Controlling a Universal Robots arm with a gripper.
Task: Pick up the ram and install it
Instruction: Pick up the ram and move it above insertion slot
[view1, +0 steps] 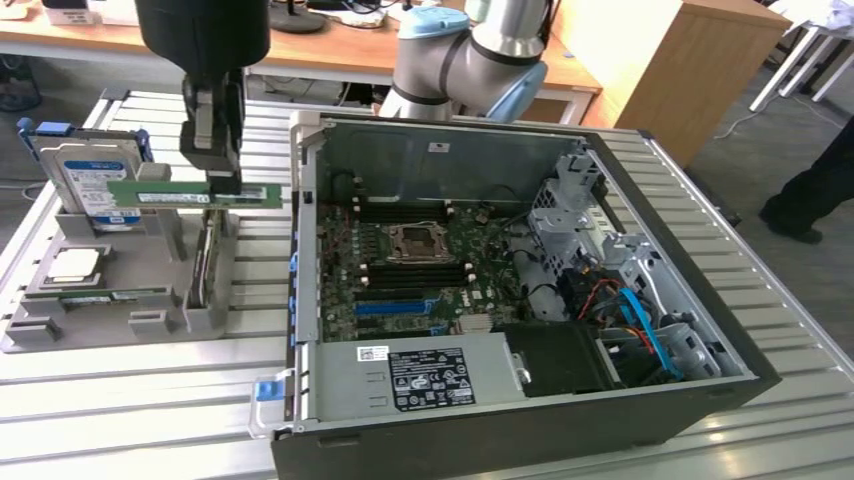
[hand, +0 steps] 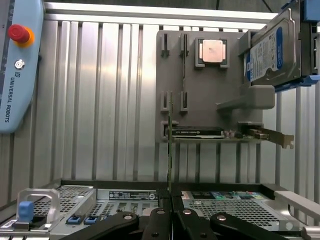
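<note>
Your ram (view1: 154, 196) is hanging level just above the gray holder (view1: 80, 330). Your tool (view1: 222, 188) is pointing straight down over the holder, pinching the ram's upper edge. The open computer case (view1: 400, 150) is sitting at the holder's side, toward the exterior view's right.

I see the ram (view1: 174, 196) as a long, narrow green board, flat, with a pale sticker and small dark chips on its face. It hangs level, standing on its thin edge, pinched off-centre between the closed fingers of the gripper (view1: 223, 186). It is up in the air above the grey holder (view1: 120, 310), to the exterior view's left of the open computer case (view1: 534, 420). From the wrist view it shows edge-on, a thin green line running straight out from the fingertips
</note>
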